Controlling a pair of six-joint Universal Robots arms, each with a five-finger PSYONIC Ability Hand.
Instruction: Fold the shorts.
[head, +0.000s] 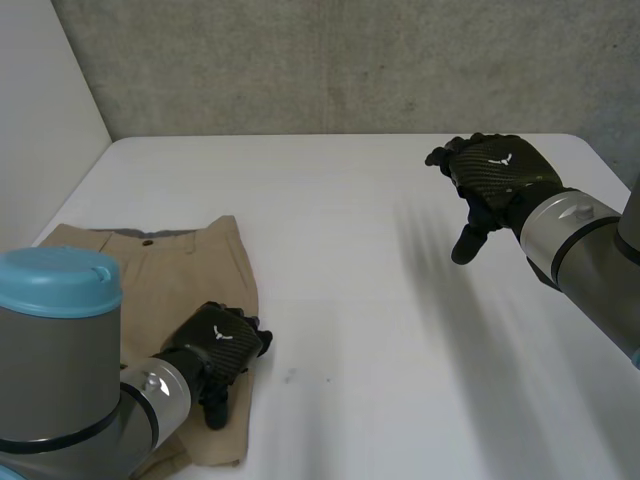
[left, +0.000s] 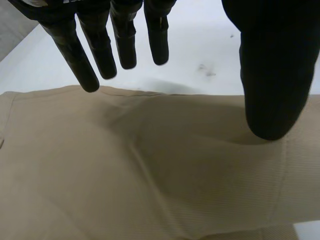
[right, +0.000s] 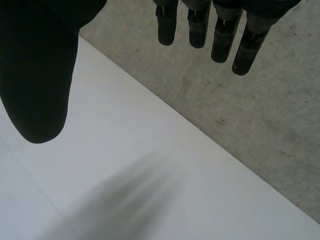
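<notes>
The tan shorts (head: 170, 270) lie folded lengthwise at the table's left side, waistband with a dark button towards the far end. My left hand (head: 218, 345) rests on the cloth's right edge near its front end, palm down. In the left wrist view its fingers (left: 100, 50) are straight and reach past the edge of the shorts (left: 150, 175) over the white table, while the thumb (left: 272, 75) touches the cloth. Nothing is pinched. My right hand (head: 500, 175) hangs open above the far right of the table, far from the shorts, holding nothing; its thumb (right: 37, 75) and fingers are spread.
The white table (head: 350, 250) stretches bare between the shorts and my right hand. A grey concrete wall (head: 350, 60) runs behind its far edge and a pale wall (head: 40, 120) closes the left side. My left arm (head: 60, 360) covers the shorts' near left part.
</notes>
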